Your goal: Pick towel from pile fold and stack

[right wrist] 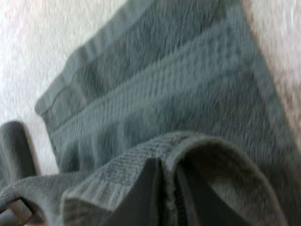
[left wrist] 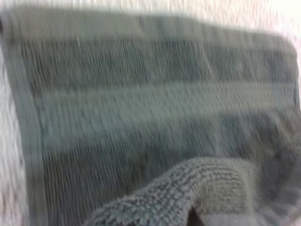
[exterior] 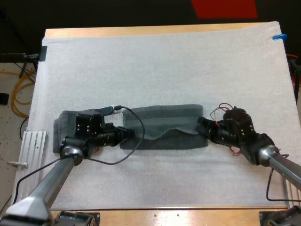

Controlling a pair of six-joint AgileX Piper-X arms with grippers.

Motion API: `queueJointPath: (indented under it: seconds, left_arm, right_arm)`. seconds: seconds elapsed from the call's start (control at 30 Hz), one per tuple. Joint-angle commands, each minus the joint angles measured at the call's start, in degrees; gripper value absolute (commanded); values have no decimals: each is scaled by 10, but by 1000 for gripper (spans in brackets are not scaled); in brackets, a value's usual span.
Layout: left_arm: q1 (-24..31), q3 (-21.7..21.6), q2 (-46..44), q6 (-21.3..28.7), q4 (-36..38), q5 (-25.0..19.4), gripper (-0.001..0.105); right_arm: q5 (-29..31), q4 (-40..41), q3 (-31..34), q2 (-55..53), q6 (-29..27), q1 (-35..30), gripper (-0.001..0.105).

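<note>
In the high view, a dark grey-green towel lay spread lengthwise across the middle of the white mat on the wooden table. Its near edge was rumpled and partly turned over. The left gripper was at the towel's left end and the right gripper at its right end. Beside the towel, under the left arm, lay a second towel, flat and compact. I took it for one already folded, though the arm hid much of it.

In the left wrist view, the towel lay flat on the mat, its woven band running across it. A lifted fold of its edge rose close to the camera. Whether the left gripper had hold of that fold I could not tell.

In the right wrist view, the right gripper was clenched on the towel. Its black fingers pinched a raised loop of the edge from both sides, and the rest lay flat beyond.

As I judged it, the towel had been picked and laid out, and the first fold was only starting. Still left were carrying the near edge over, folding again and stacking.
</note>
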Motion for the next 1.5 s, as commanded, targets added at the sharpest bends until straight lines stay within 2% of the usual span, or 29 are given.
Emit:
queueJointPath:
  seconds: [0.0,0.1,0.27,0.37,0.47,0.53,0.6,0.63,0.8,0.97,1.07,1.17,1.27,1.33,1.47]
  left_arm:
    - [1,-3,11,-7,-32,11,0]
    - [1,-3,39,-12,-75,11,0]
    - [1,-3,66,-12,-102,11,0]
    - [1,-3,70,-9,-113,11,2]
    - [1,-3,70,-1,-130,11,15]
    - [1,-3,70,-1,-149,12,29]
    - [1,-5,70,-3,-163,12,41]
    - [1,-7,70,-3,-167,12,44]
    - [1,-34,66,-3,-167,13,45]
    - [1,-49,16,31,-153,35,45]
    - [1,-50,-38,65,-116,35,45]
    - [1,-51,-100,94,-68,34,47]
    - [1,-51,-154,99,-23,34,59]
    - [1,-51,-196,100,10,34,72]
    - [1,-56,-255,100,98,26,75]
  right_arm:
    - [1,-21,-5,8,0,-4,0]
    - [10,-61,-5,32,0,-9,0]
    - [21,-94,-5,59,0,-9,0]
    - [17,-99,-5,68,-2,-9,8]
    - [17,-115,-5,72,-13,-9,32]
    - [16,-151,-5,72,-14,-9,58]
    - [10,-195,-5,72,-32,-9,76]
    - [6,-225,-5,72,-52,-9,80]
    - [4,-302,-16,71,-110,-9,80]
    - [0,-295,-27,49,-148,-9,80]
    - [6,-260,-27,17,-175,-9,80]
    - [28,-178,-27,-25,-194,-9,80]
    - [53,-72,-27,-71,-236,-9,80]
    - [73,6,-27,-110,-260,-9,80]
    - [102,154,-36,-156,-288,-9,80]
